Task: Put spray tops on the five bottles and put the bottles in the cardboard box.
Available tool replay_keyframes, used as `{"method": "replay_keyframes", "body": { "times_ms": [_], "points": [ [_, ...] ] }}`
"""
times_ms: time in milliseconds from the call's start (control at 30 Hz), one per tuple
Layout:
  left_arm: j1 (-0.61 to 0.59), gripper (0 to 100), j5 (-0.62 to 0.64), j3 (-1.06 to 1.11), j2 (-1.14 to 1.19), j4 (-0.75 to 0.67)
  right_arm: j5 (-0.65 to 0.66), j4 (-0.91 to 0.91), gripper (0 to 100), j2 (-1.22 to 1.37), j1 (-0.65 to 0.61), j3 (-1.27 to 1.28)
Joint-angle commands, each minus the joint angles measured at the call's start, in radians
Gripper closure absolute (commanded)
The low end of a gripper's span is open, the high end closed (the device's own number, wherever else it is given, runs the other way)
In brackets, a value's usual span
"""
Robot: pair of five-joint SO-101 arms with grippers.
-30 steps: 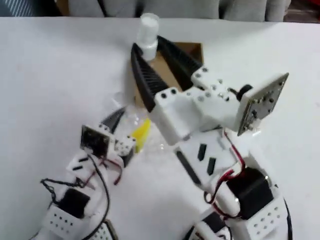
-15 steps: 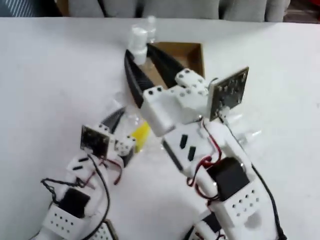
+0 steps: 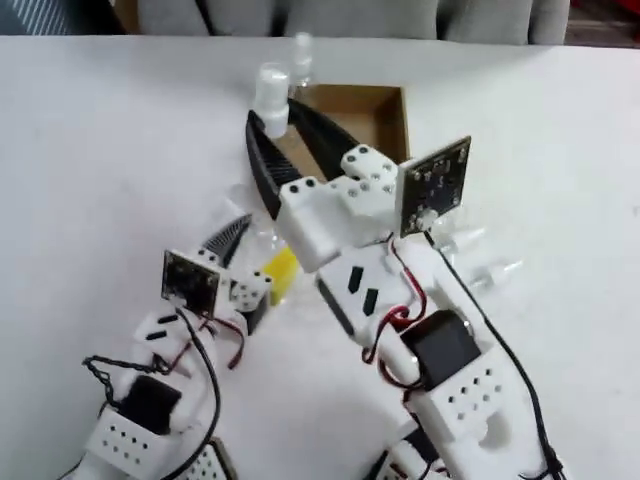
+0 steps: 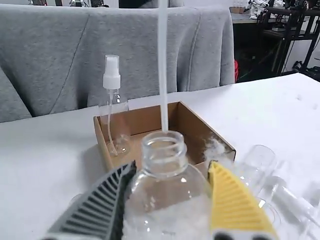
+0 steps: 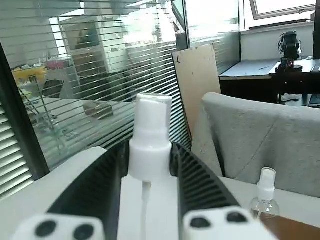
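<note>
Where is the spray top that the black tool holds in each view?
High view: spray top in the right tool, beside the cardboard box.
Left wrist view: its tube reaches the neck of the open bottle.
Right wrist view: in the middle, between black fingers.
Shared landmark: the capped bottle in the box.

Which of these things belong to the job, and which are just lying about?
Part of the job: clear plastic bottle with open neck; white plastic spray top with tube; brown cardboard box; clear bottle already topped; spare clear bottles lying loose.
Just there: grey padded chair backs; slatted window blinds; leaning brown board.
</note>
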Motion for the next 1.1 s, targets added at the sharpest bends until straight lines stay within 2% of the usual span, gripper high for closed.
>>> {"method": "replay_keyframes", "body": {
  "times_ms": [0, 667, 867, 1067],
  "points": [
    [0.008, 98, 0.011, -0.005, -0.018, -0.041, -0.008, -0.053, 98.4, -0.008, -0.008, 0.0],
    [0.007, 98, 0.011, 0.011, -0.018, -0.041, -0.003, -0.056, 98.4, -0.042, -0.03, 0.003],
    [0.007, 98, 0.011, 0.011, -0.018, -0.041, -0.008, 0.041, 98.4, -0.059, -0.03, 0.009],
    [0.007, 98, 0.011, 0.011, -0.018, -0.041, -0.008, 0.056, 98.4, -0.058, -0.03, 0.011]
  ]
}}
